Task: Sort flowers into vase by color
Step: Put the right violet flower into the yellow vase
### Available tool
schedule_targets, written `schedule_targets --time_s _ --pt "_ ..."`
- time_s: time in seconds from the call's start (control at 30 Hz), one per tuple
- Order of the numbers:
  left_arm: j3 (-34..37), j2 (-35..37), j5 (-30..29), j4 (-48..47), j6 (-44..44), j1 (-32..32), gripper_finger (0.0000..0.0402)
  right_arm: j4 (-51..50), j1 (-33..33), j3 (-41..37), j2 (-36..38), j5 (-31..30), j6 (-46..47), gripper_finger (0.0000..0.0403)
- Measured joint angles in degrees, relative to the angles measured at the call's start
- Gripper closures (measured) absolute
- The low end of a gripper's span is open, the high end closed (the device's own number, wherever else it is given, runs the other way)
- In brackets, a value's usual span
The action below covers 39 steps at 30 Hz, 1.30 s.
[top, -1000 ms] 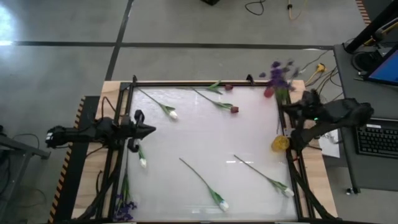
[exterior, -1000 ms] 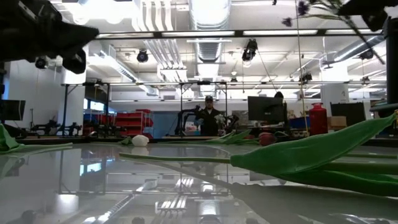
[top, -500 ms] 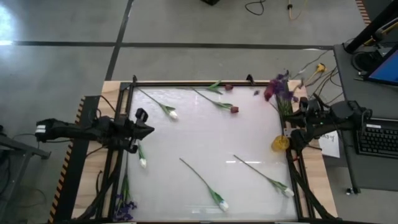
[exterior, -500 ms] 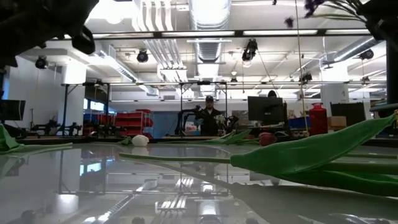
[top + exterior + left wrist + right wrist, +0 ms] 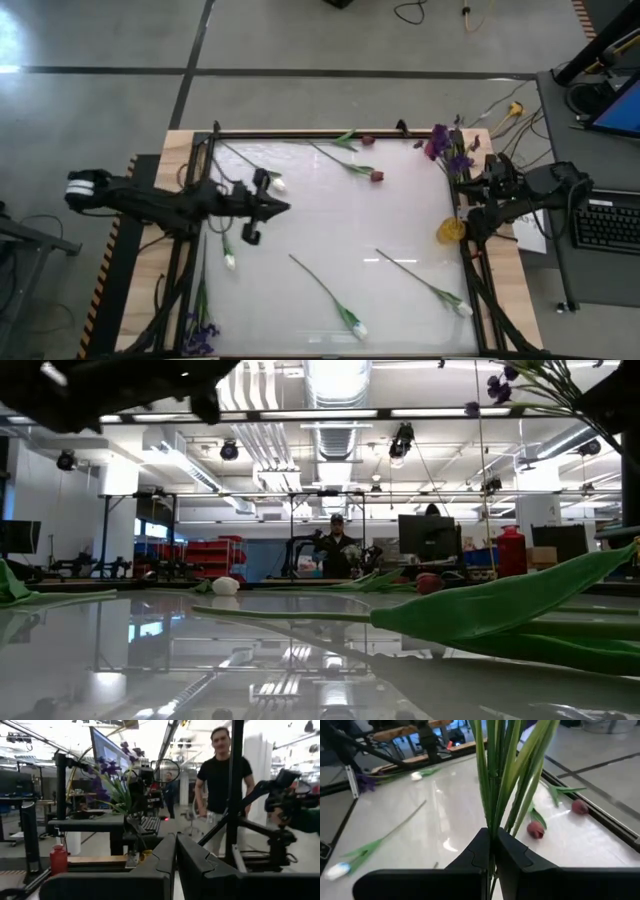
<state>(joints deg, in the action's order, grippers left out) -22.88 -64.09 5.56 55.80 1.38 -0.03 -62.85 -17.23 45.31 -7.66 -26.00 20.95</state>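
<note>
Two grippers are at work, and both are closed. The right gripper (image 5: pixel 490 851) is pinched tight on the green stems of a purple spray (image 5: pixel 447 150). It holds the spray up above the right edge of the table (image 5: pixel 400 215), with the blossoms near the far right corner. Just beside it, on the near side, sits a small yellow vase (image 5: pixel 450 230) at the table's right edge.

A moment ago that spray was blurry and swinging farther out past the corner. Now it sits closer in and looks steadier. I think the arm is lining the stems up to go down into the vase, but the spray is not in it yet.

The left gripper (image 5: pixel 283 207) is shut and holds nothing. It was waiting back by the left edge, and now it has reached out over the table. It is high above a white tulip (image 5: pixel 276 184) that lies toward the far left part. I think it is going on past that flower toward the right side, with the fingers still shut.

More white tulips (image 5: pixel 357 329) lie on the near side, and dark red buds (image 5: pixel 377 176) lie near the far edge. Most flowers are not sorted yet.

Beyond the table, a person (image 5: pixel 223 785) stands in the room.
</note>
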Motion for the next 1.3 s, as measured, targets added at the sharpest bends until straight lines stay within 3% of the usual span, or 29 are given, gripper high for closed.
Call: schedule_targets --time_s 0.33,0.53,0.83,1.3 --pt "-18.7 -23.0 1.0 2.3 2.0 0.0 0.0402 -1.8 0.0 -0.8 -0.7 0.5 1.4 0.0393" --pt "-27.0 -32.1 1.1 2.2 2.2 0.0 0.0402 -2.3 0.0 -4.5 -0.8 0.8 5.7 0.0393" --pt "-27.9 -33.3 1.1 2.2 2.1 0.4 0.0402 -3.1 0.0 -4.9 -1.7 -5.0 12.2 0.0394" --pt "-25.0 -31.1 1.0 2.6 2.1 0.2 0.0402 4.7 0.0 -6.7 -9.7 -4.0 11.2 0.0394"
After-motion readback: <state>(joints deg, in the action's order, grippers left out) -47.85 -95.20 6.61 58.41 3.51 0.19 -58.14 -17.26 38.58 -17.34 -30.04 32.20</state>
